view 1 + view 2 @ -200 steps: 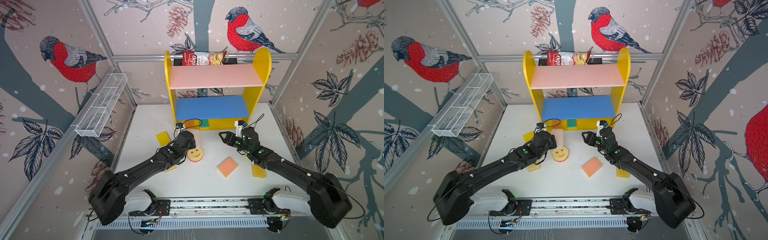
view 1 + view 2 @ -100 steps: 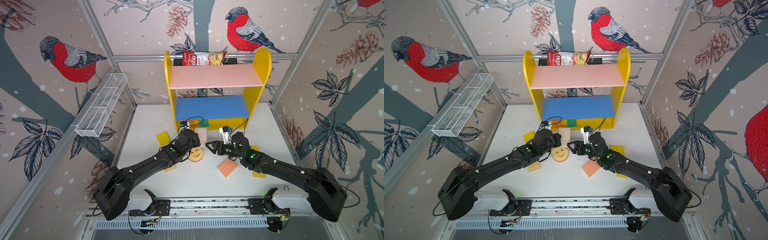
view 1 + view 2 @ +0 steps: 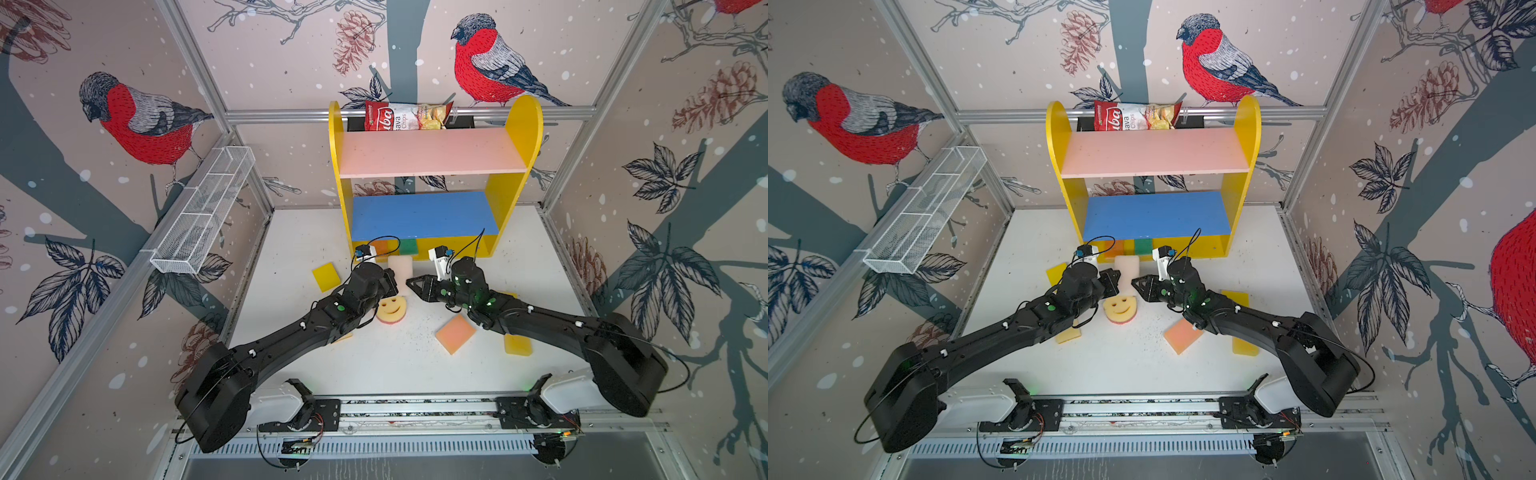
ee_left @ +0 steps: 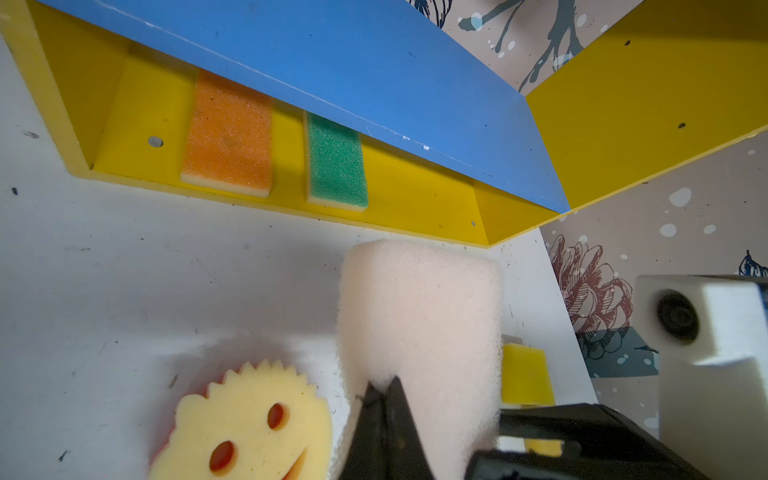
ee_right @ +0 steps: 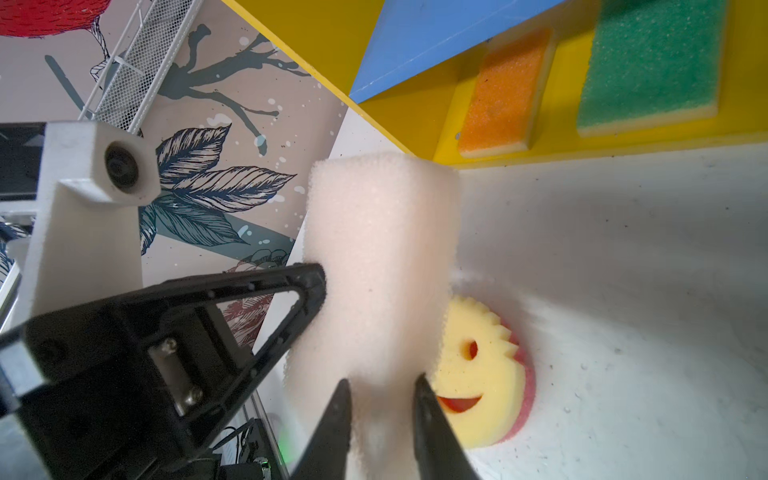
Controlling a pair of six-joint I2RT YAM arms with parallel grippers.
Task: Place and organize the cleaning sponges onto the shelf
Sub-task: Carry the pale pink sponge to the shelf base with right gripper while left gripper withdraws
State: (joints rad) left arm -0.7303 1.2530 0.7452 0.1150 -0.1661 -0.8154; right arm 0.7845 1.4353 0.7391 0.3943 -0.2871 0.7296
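A cream sponge [image 3: 400, 266] [image 4: 419, 311] is upright in the air just in front of the shelf [image 3: 432, 158], and both grippers hold it. My left gripper [image 4: 384, 384] is shut on its lower edge. My right gripper [image 5: 382, 380] pinches the same sponge [image 5: 382, 232] from the opposite side, a finger on each face. The round yellow smiley sponge [image 3: 390, 309] [image 5: 473, 374] lies flat on the table right below them. An orange sponge [image 4: 228, 133] and a green sponge [image 4: 336, 162] lie side by side on the shelf's yellow base.
Loose on the white table are a yellow sponge [image 3: 326, 276] at the left, a salmon one [image 3: 456, 333], a yellow one [image 3: 517, 345] near the right arm, and a pale yellow one [image 3: 1068, 334] under the left arm. A chips bag [image 3: 405, 116] tops the shelf. A wire basket [image 3: 203, 216] hangs on the left wall.
My right gripper swung left from beside the shelf to the cream sponge and closed its jaws on it. The left gripper kept its grip and shifted slightly to the right.
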